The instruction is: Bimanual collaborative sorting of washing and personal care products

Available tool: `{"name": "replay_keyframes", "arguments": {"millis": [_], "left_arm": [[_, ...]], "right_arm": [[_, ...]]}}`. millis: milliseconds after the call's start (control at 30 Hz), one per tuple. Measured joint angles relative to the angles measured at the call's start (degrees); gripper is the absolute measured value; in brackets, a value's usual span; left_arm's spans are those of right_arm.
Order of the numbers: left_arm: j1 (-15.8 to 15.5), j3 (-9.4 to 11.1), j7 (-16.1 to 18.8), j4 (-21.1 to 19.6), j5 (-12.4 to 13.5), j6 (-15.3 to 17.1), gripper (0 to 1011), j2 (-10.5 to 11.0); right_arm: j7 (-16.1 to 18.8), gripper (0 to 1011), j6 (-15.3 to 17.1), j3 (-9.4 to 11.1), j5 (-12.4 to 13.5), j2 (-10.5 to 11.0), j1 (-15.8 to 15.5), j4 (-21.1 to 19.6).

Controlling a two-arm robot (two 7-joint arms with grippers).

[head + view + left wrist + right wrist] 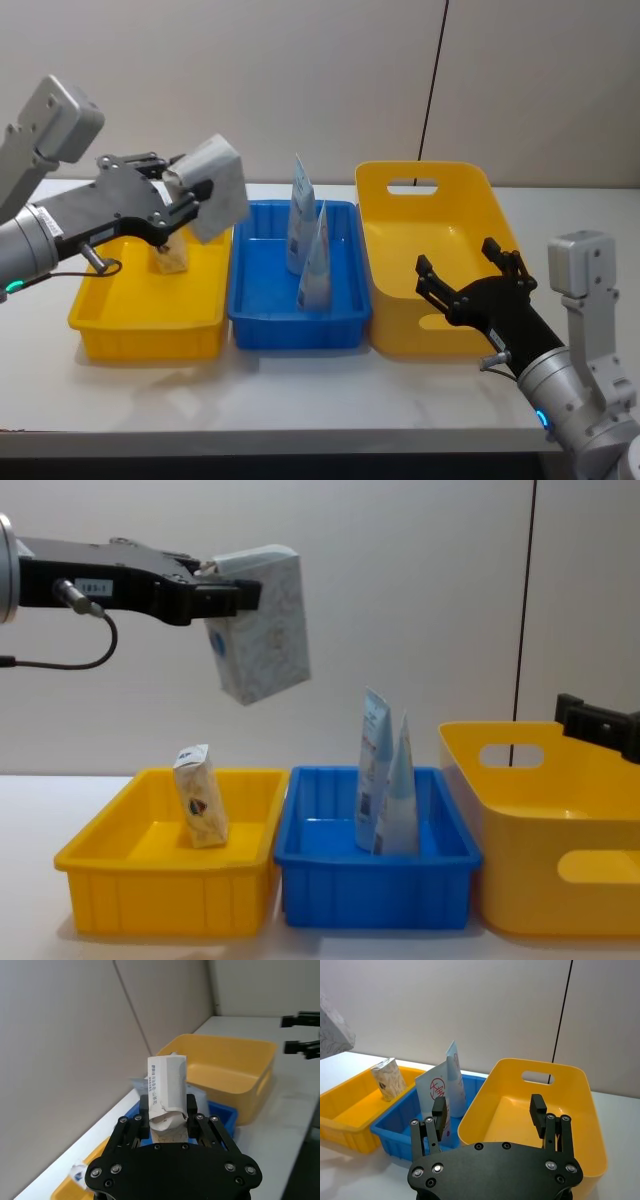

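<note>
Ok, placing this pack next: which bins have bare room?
For the soft pack in the left gripper: the large yellow bin is bare throughout, the open right gripper near its front rim. The low yellow tray is free left of the beige pack. The blue bin's left is free; two tubes crowd its middle and right.

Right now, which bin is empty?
The tall yellow bin on the right. The low yellow bin holds a beige pack, the blue bin two tubes; the left gripper holds a soft pack aloft.
</note>
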Motion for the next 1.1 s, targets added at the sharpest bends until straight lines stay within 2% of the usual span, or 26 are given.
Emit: {"name": "replay_keyframes", "arguments": {"millis": [333,500,833,1100], "left_arm": [[-1.39,1.97,-7.57,1.52,-3.78,-2.16,363,0.60],[-1.64,2.79,-9.47,2.12,-4.68,-3.22,364,0.56],[-1.89,4.39,-11.79,3.51,-5.97,-5.82,364,-0.32],[-1.90,5.06,-12.38,4.63,-6.67,-7.33,364,-0.87]], "right_arm": [[0.00,1002,0.00,0.00,0.00,0.00,0.00,0.00],[0.00,1002,0.00,0.00,0.00,0.00,0.00,0.00],[0.00,1002,0.00,0.00,0.00,0.00,0.00,0.00],[0.00,1002,0.00,0.00,0.00,0.00,0.00,0.00]]}}
